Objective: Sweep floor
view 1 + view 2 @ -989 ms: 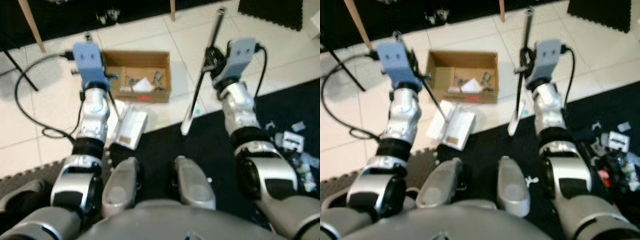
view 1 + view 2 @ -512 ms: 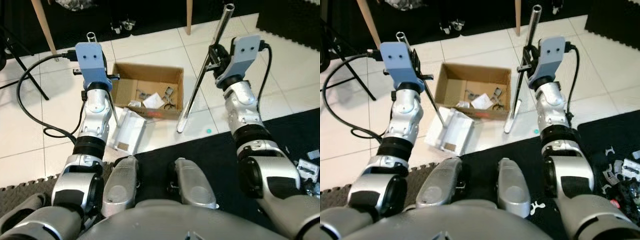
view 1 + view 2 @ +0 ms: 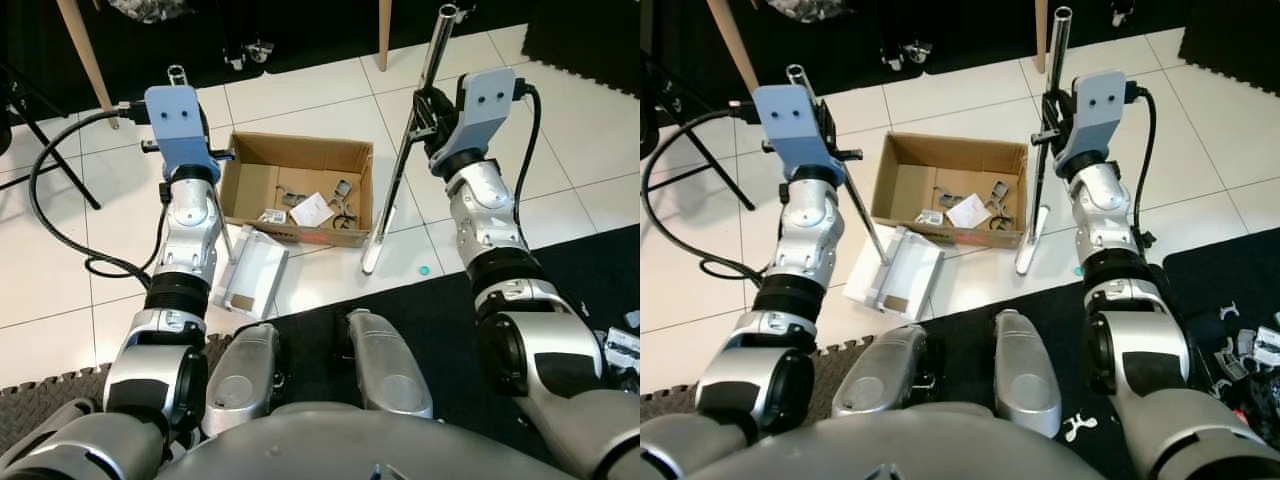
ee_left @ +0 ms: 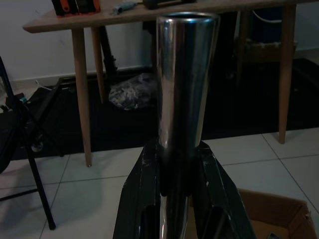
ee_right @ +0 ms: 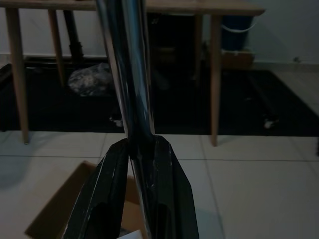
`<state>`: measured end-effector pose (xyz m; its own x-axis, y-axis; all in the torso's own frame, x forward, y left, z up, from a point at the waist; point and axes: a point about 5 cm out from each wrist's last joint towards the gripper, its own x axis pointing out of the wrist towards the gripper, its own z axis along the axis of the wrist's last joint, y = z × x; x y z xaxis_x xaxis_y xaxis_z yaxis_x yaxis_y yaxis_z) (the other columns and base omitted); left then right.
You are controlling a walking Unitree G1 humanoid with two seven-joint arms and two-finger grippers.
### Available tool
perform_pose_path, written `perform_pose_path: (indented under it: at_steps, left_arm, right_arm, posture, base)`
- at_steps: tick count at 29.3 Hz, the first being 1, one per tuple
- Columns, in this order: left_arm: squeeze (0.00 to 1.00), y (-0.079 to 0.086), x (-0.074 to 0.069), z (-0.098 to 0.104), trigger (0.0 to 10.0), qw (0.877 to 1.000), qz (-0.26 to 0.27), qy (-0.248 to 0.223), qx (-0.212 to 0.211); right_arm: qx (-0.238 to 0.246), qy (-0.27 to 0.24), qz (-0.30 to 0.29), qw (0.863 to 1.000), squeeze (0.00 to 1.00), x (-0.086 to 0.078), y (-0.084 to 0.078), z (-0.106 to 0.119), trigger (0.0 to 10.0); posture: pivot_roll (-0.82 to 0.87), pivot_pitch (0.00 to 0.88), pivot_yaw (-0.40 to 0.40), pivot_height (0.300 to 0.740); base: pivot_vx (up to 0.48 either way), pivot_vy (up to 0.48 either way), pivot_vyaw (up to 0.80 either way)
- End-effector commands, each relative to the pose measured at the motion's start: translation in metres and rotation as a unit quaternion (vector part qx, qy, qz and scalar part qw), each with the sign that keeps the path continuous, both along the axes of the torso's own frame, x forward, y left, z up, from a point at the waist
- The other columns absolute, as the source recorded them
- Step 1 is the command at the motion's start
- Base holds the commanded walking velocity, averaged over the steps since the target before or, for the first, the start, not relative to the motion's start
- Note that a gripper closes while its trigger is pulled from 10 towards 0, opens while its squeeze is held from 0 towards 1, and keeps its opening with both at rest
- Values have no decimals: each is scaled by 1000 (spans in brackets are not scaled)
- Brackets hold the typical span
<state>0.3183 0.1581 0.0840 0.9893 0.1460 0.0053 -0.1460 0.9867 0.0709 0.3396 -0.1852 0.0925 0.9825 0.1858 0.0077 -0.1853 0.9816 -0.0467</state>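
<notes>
While the sweep stood unfinished: left gripper (image 4: pixel 174 199), clenched on dustpan handle (image 3: pixel 178 75); dustpan (image 3: pixel 248 285) at 7 o'clock of cardboard box (image 3: pixel 300 190), which held scraps. Right gripper (image 5: pixel 137 184) clenched on broom pole (image 3: pixel 415 120), broom head (image 3: pixel 372 255) at box's 4 o'clock. Debris (image 3: pixel 1250 350) remained on black mat (image 3: pixel 600 270), far right.

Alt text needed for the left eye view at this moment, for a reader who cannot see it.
Seen from its head, the robot's left gripper holds the metal handle of a white dustpan and its right gripper a metal broom pole. Both tools rest on white floor tiles beside an open cardboard box holding scraps.
</notes>
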Motion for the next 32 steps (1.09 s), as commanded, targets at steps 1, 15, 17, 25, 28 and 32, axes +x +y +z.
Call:
perform_pose_path:
  at_steps: [1, 15, 17, 25, 28, 32]
  left_arm:
    - [0, 0, 1, 8, 10000, 1000, -2, -22, 5]
    - [0, 7, 7, 15, 10000, 999, -2, -39, 15]
    - [0, 8, 8, 17, 10000, 999, -1, -42, 14]
    - [0, 15, 24, 47, 10000, 996, -1, -84, 7]
    - [0, 14, 31, 65, 10000, 993, -7, -114, 11]
    - [0, 12, 36, 71, 10000, 992, -18, -120, 26]
  right_arm:
    - [-15, -16, -21, 1000, 0, 2, -15, 8, 10000]
    - [-14, -29, -38, 999, 0, 6, -23, 16, 10000]
    - [-13, -28, -37, 999, 0, 6, -22, 16, 10000]
    - [-8, -17, -31, 999, 0, 4, -16, 8, 10000]
    - [-7, -14, -28, 999, 0, 3, -13, 5, 10000]
    - [-5, -12, -22, 1000, 0, 2, -9, 3, 10000]
  posture:
    - [-26, 25, 11, 740]
    - [-26, 27, 18, 740]
    - [-26, 27, 18, 740]
    - [-25, 27, 18, 740]
    - [-25, 27, 17, 740]
    - [-25, 24, 20, 740]
  base:
    - [0, 0, 0]
    - [0, 0, 0]
    - [0, 0, 0]
    - [0, 0, 0]
    - [0, 0, 0]
    - [0, 0, 0]
